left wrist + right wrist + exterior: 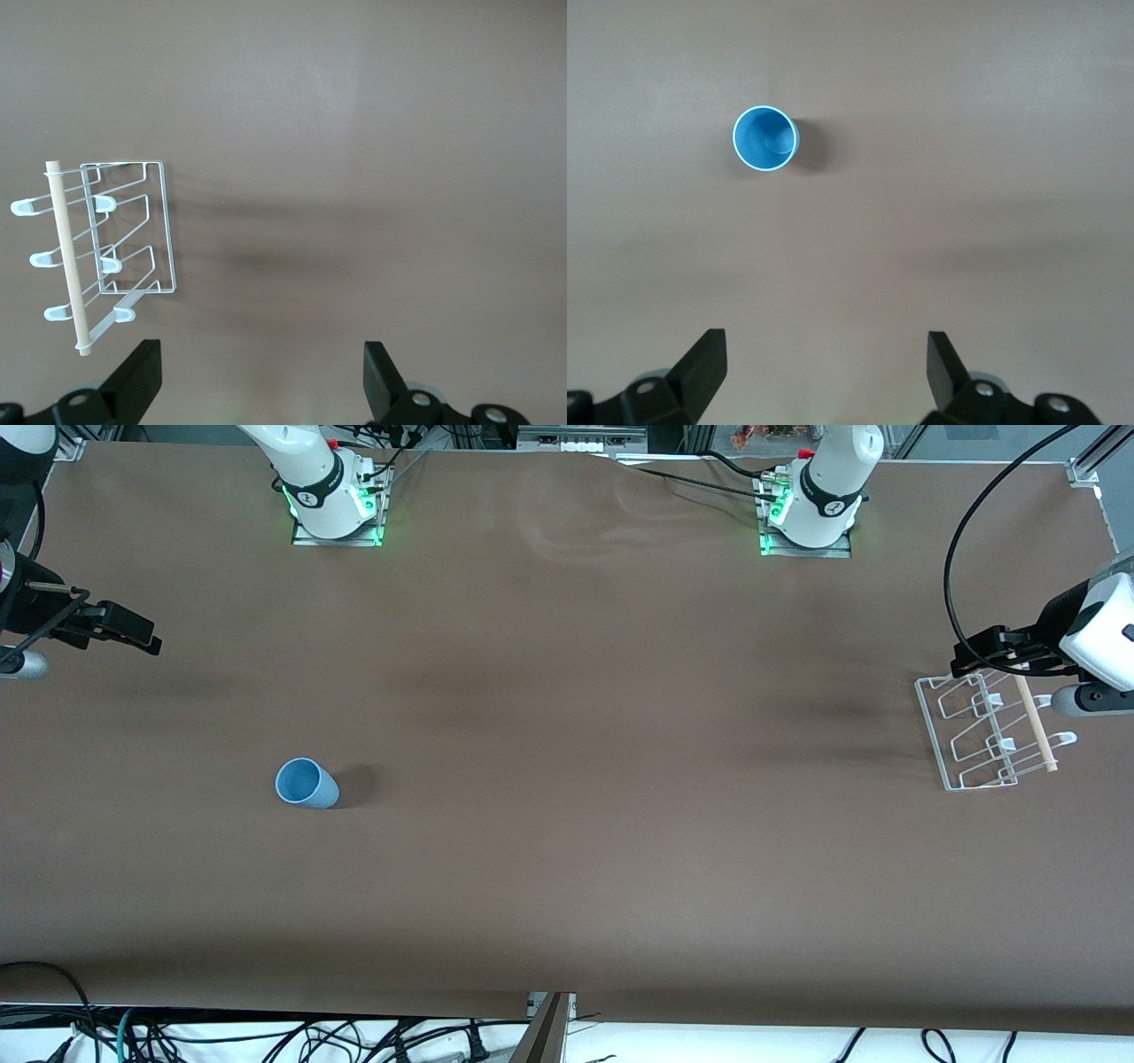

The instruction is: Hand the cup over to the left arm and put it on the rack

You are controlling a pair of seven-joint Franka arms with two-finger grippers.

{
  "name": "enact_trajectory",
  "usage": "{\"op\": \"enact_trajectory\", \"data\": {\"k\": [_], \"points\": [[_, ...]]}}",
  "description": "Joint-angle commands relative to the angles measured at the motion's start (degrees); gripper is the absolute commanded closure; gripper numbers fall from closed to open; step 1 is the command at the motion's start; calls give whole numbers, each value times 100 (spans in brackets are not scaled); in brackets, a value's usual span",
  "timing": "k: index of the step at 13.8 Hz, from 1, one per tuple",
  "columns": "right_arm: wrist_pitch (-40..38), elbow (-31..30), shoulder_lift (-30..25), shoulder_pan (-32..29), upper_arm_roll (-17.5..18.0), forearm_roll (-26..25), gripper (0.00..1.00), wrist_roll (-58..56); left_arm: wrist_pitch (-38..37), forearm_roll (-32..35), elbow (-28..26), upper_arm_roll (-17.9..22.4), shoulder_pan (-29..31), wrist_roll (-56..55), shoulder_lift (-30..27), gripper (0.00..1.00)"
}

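Note:
The light-blue cup (306,783) stands upright on the brown table toward the right arm's end; it also shows in the right wrist view (765,138), mouth up and empty. My right gripper (133,631) is open and empty, raised over the table's edge at that end, apart from the cup; its fingertips (709,354) show wide apart. The white wire rack (990,731) with its wooden rod (1035,722) lies at the left arm's end, also in the left wrist view (111,243). My left gripper (979,654) is open and empty, over the rack's edge nearest the bases.
The two arm bases (335,505) (811,509) stand along the table edge farthest from the camera. Black cables (966,540) hang by the left arm. The brown table (567,717) is bare between cup and rack.

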Motion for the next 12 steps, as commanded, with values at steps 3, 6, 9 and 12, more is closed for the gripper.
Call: {"op": "enact_trajectory", "data": {"k": [3,6,9,12], "points": [[-75,43,-25,26,5,-6,0,49,3,-71,109,3,-22,-61,47,0],[-75,43,-25,26,5,-6,0,40,3,-71,109,3,-22,-61,47,0],[-163,43,19,17,-4,20,0,57,3,-71,109,3,-22,-61,47,0],[-163,43,28,17,-4,38,0,5,3,-71,109,3,-22,-61,47,0]]}}
